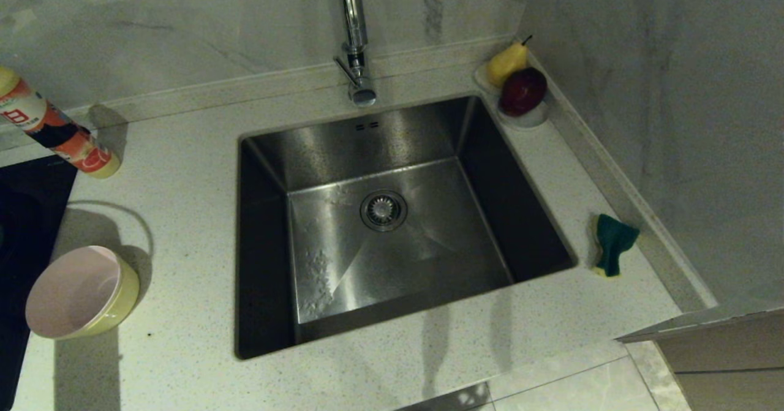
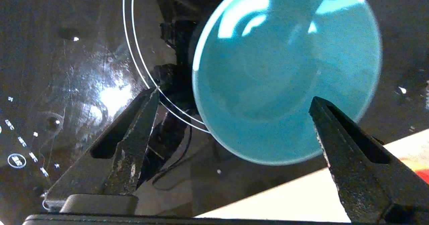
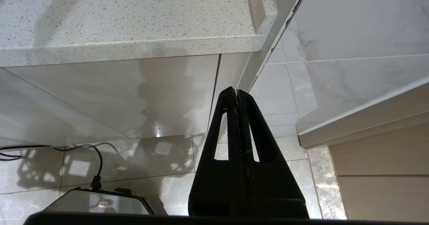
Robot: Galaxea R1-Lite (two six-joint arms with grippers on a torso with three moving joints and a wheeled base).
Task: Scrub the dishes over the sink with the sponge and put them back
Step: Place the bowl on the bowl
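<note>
Far at the left edge of the counter, the light blue bowl sat upright on the black cooktop, under the left gripper, whose fingers stood wide apart and held nothing. Near it, a single bowl rested, pink inside and yellow outside. The sink was in the middle. The sponge lay at the right edge. The right gripper hung beyond the counter's front edge, fingers pressed together.

The left end effector hung with its fingers spread wide above a blue bowl. The bowl sat upright on a glossy black hob, beside the pale worktop.
</note>
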